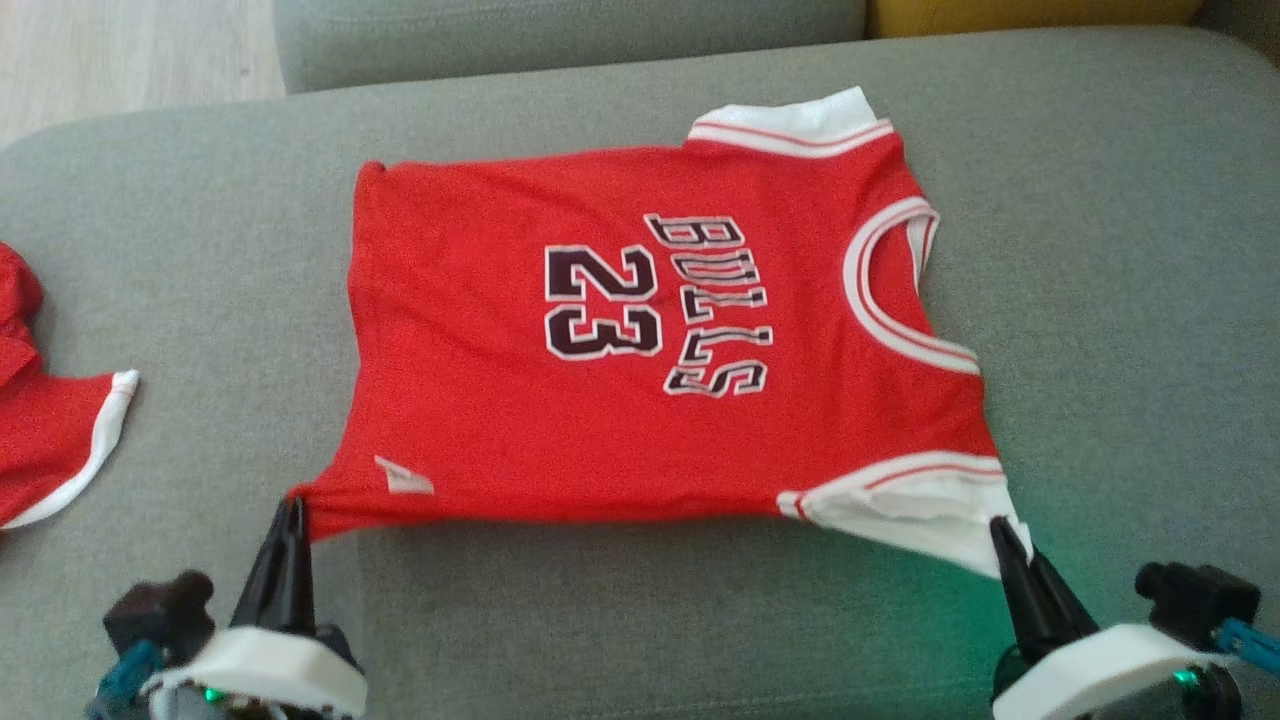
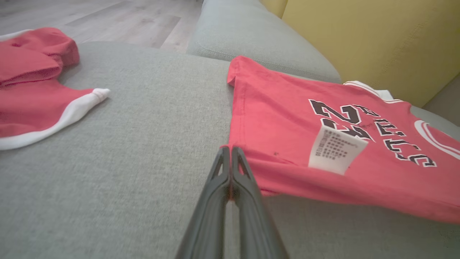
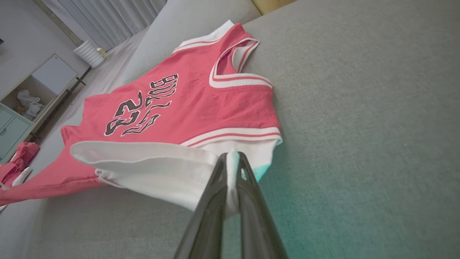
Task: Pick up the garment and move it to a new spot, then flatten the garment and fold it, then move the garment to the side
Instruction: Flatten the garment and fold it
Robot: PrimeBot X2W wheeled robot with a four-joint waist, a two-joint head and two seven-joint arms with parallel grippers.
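Observation:
The garment (image 1: 620, 330) is a red jersey with white trim, "BULLS" and "23" printed in black, spread across the grey sofa seat (image 1: 700, 620). Its near edge is lifted off the cushion. My left gripper (image 1: 290, 512) is shut on the red hem corner (image 2: 230, 180) at the lower left. My right gripper (image 1: 1003, 535) is shut on the white sleeve edge (image 3: 231, 169) at the lower right. The jersey (image 2: 323, 144) shows a white care label (image 2: 336, 149) in the left wrist view, and in the right wrist view the jersey (image 3: 179, 108) stretches away to the left.
A second red piece of clothing with white trim (image 1: 50, 430) lies crumpled at the seat's left edge (image 2: 32, 90). A grey back cushion (image 1: 560, 35) and a yellow cushion (image 2: 366, 36) stand behind. Wooden floor (image 2: 107, 18) lies beyond the sofa's left side.

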